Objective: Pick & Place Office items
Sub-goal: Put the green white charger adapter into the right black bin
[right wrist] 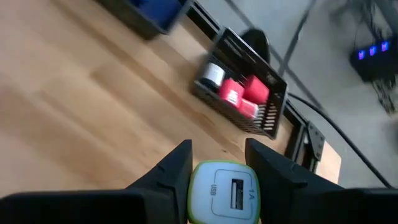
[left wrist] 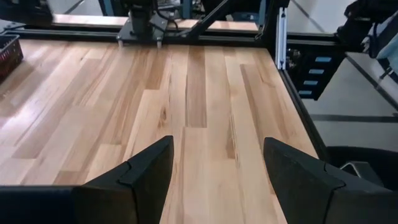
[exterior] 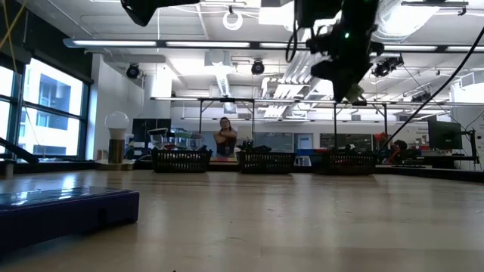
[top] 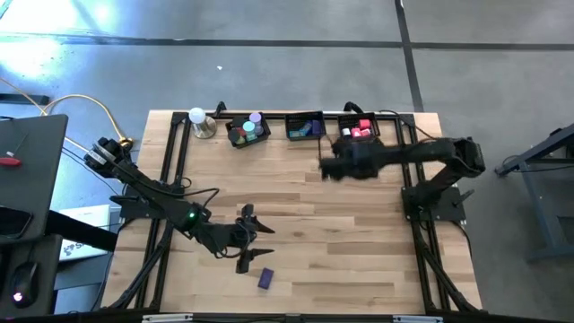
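1. Two hands at work over one table (top: 296, 188); only one loaded.
2. Right hand (right wrist: 219, 163): clenched on a small white charger block with a lime-green rim (right wrist: 222, 193), USB port facing the wrist camera, gripped between the two dark fingers (right wrist: 166, 171).
3. In the high view, right hand (top: 330, 167) at upper centre-right of the frame, raised off the boards, just below the row of black trays along the top edge.
4. Nearest tray: the right-hand one with red blocks (top: 360, 131), directly above and slightly right of the hand in the high view; in the right wrist view the same tray (right wrist: 273, 109) at upper centre, red blocks (right wrist: 239, 93) and a white roll (right wrist: 212, 74) inside.
5. Key relation: charger not yet over the tray; short travel toward the frame's top edge needed before letting go, by judgement.
6. Middle tray (top: 305, 126) up and to the left of the hand, left tray with lilac and teal cylinders (top: 248, 130) farther left; both less near than the red-block tray.
7. Left hand (top: 254, 237) at lower centre of the high view, released and empty, fingers (left wrist: 134, 177) spread over bare wood.
8. One purple block (top: 266, 280) left on the boards at lower centre, just below the left hand, long axis roughly up-down in the frame; left arm clearly the nearer one for it.
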Available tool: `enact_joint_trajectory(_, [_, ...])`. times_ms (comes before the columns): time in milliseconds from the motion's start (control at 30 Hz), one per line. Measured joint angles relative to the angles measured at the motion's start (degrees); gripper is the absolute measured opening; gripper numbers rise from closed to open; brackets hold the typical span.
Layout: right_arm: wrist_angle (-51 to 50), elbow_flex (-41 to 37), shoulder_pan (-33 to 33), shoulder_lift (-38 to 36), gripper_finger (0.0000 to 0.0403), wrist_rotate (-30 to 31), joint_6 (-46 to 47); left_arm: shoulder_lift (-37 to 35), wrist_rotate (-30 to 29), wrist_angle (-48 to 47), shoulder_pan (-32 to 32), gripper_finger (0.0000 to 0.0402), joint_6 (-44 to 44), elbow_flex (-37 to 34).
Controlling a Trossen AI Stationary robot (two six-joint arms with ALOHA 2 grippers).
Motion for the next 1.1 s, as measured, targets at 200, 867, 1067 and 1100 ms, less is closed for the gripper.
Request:
enact_joint_trajectory(200, [3.92,0.0,-10.73,0.19,0.0119,-3.92,-10.36,0.02,0.37,-1.93,0.02,0.0242,-0.13,-0.02])
enact_joint_trajectory(867, [22.09,-0.01,-31.55,3.79,0.0119,-17.1,-25.24,0.04,0.68,-5.35,-0.11,0.0242,-3.96,-0.02])
enact_joint_trajectory(1067, [29.26,-0.08,-34.15,8.94,0.0119,-17.48,-24.57,0.04,0.68,-5.4,-0.16,0.0242,-3.95,-0.04])
enact_joint_trajectory(1100, [30.26,0.0,-34.4,9.5,0.0119,-17.52,-24.48,0.04,0.66,-5.42,-0.24,0.0242,-3.93,-0.04])
